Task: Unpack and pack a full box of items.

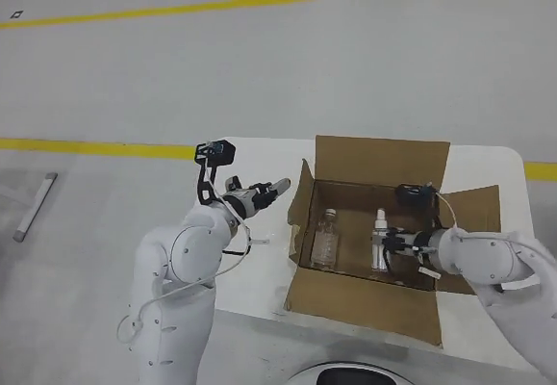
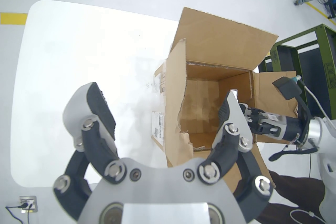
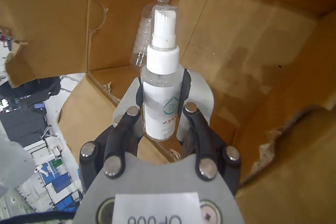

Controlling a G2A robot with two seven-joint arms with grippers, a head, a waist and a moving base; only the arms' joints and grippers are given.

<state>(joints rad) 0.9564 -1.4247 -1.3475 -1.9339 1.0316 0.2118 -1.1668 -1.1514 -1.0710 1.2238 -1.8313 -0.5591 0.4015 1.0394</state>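
An open cardboard box (image 1: 374,294) stands on the white table (image 1: 259,164), flaps spread. Inside it, my right gripper (image 3: 161,89) is shut on a clear spray bottle (image 3: 161,83) with a white pump head; from above the spray bottle (image 1: 381,241) sits in the box's right half with the right gripper (image 1: 393,243) beside it. A clear plastic water bottle (image 1: 325,241) with a white cap lies in the left half, also seen as the water bottle (image 3: 147,28) behind the spray bottle. My left gripper (image 2: 165,107) hangs open and empty above the table left of the box (image 2: 210,72).
The box's left flap (image 1: 300,207) is torn and stands between my left gripper (image 1: 273,186) and the box interior. Bare table surface (image 2: 78,51) lies left of the box. A green metal frame (image 2: 309,51) stands on the floor beyond the table.
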